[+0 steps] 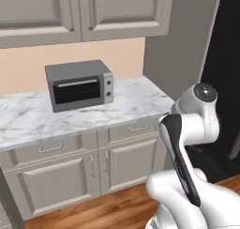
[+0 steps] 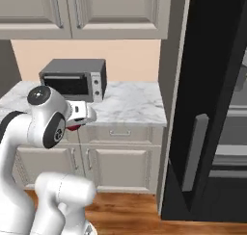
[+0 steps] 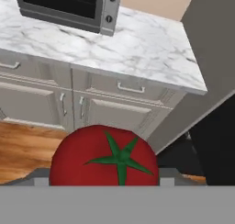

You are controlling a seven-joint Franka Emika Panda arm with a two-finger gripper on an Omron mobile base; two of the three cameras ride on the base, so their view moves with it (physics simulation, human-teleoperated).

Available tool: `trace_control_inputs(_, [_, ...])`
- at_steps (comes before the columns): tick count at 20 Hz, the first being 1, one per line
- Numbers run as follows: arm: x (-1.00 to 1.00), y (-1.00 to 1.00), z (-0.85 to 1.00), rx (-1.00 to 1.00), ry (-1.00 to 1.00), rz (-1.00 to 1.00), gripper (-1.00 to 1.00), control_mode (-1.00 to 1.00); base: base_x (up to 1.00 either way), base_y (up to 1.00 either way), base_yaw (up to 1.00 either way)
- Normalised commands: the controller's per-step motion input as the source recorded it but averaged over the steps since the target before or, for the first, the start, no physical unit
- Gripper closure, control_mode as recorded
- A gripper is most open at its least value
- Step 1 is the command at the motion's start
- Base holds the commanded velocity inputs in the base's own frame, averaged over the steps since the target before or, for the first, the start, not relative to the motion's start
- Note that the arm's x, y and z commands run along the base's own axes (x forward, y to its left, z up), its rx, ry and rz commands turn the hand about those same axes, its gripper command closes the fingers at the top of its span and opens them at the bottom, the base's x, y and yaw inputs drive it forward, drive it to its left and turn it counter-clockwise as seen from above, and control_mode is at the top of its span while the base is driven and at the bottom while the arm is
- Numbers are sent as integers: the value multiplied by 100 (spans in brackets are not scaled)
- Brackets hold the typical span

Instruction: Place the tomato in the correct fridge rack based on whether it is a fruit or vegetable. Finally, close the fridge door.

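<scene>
I've got the claw (image 2: pixel 75 125) pinching the tomato (image 3: pixel 104 156): in the hand view the red ball with its green star calyx sits right at the bottom between the tips, held in the air and off every surface. In the right base view a sliver of red shows under the white hand, just in front of the drawer line of the lower cabinets (image 2: pixel 116 157). Hand sits at about table height, on the near side of the marble table (image 1: pixel 136 99), not touching it. On the table, a grey toaster oven (image 1: pixel 79 85) stands back toward the peach wall, door shut, knobs on its right side. Upper cabinets (image 1: pixel 84 12) hang above. Wood floor (image 3: pixel 23 145) below the tomato in the hand view. To the right of the table, past a grey side panel, the fridge's black door (image 2: pixel 202 109) stands with a long grey vertical handle (image 2: pixel 193 152); beyond it I see pale grey shelf edges (image 2: pixel 234 113), too cropped to tell which rack is which.
</scene>
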Motion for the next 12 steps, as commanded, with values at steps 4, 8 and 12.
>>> trace_control_inputs(4, [0,0,0,0,0,0,100,100,-59,-72,-47])
trace_control_inputs(8, [0,0,0,0,0,0,100,100,-39,-78,-49])
trace_control_inputs(12, [0,0,0,0,0,0,100,100,-13,-96,-43])
